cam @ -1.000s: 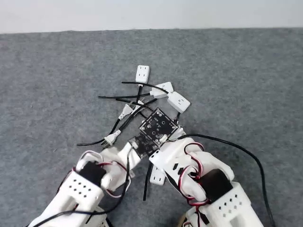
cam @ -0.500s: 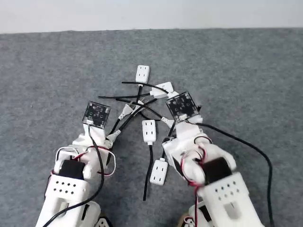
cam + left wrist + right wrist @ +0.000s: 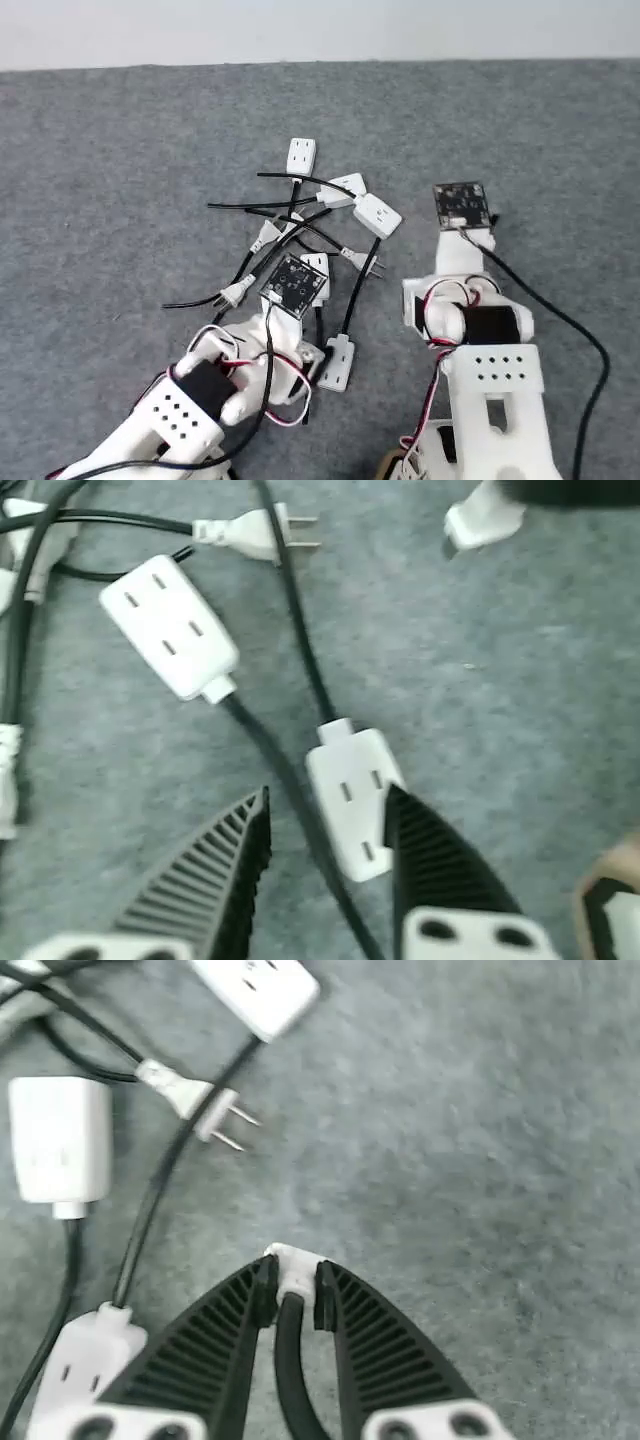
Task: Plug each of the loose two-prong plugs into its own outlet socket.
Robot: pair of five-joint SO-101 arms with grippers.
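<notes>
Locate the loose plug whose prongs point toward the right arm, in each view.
High view: loose plug at the tangle's right edge.
Left wrist view: loose plug beyond the white socket block.
Right wrist view: loose plug beside that socket block.
Shared landmark: the socket block next to it.

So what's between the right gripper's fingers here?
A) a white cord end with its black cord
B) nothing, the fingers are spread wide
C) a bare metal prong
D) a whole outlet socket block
A: in the right wrist view, the right gripper is closed on a white cord end, and its black cord runs back between the fingers.
</notes>
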